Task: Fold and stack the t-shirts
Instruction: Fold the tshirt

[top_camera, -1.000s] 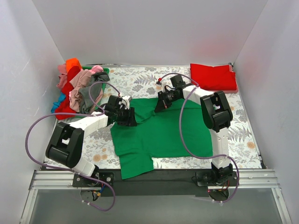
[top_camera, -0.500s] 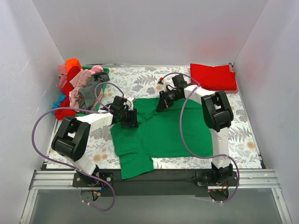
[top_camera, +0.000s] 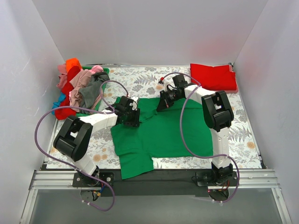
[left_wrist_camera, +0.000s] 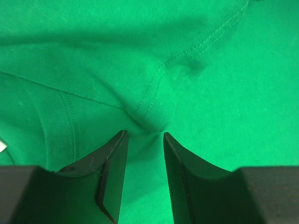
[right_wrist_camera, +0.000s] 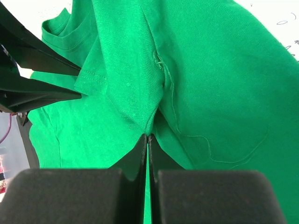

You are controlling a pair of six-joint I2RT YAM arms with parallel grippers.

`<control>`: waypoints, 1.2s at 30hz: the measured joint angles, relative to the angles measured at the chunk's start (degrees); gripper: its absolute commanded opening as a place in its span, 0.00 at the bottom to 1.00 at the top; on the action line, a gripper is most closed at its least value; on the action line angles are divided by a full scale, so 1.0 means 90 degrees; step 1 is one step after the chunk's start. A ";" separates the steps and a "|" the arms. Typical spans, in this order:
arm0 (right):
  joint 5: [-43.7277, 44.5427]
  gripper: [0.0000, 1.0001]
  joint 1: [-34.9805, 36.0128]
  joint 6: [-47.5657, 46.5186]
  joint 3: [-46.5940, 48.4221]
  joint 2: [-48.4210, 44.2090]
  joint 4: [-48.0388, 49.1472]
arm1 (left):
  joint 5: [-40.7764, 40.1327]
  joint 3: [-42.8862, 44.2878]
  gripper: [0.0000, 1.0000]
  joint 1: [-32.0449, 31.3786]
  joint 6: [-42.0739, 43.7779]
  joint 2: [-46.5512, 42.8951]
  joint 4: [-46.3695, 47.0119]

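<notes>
We've right gripper (right_wrist_camera: 148,136) clamped on bright green cotton t-shirt (top_camera: 163,133) mid-frame; left gripper (left_wrist_camera: 144,136) jaws apart astride a pucker, should pinch both layers evenly

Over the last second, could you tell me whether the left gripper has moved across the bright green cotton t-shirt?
Yes. The left gripper has shifted rightward and slightly up-frame, away from the green plastic basket.

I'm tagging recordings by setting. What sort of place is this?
Probably a lab test cell, not a home: plain white walls box in a table under a floral cloth, with two arms bolted to a metal rail.
</notes>
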 measured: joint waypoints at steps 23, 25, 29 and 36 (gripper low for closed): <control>-0.0049 0.01 0.0000 0.0027 0.0000 0.0032 0.0000 | -0.1409 0.0425 0.05 -0.0435 0.0029 0.0236 -0.0262; -0.0049 0.01 0.0000 0.0024 0.0000 0.0032 0.0000 | -0.1435 0.0471 0.05 -0.0449 0.0075 0.0236 -0.0284; -0.0053 0.01 0.0000 0.0027 0.0000 0.0032 -0.0002 | -0.1474 0.0517 0.05 -0.0510 0.0228 0.0219 -0.0425; -0.0073 0.01 0.0000 0.0022 0.0000 0.0032 -0.0066 | -0.1557 0.0517 0.05 -0.0617 0.0486 0.0102 -0.0838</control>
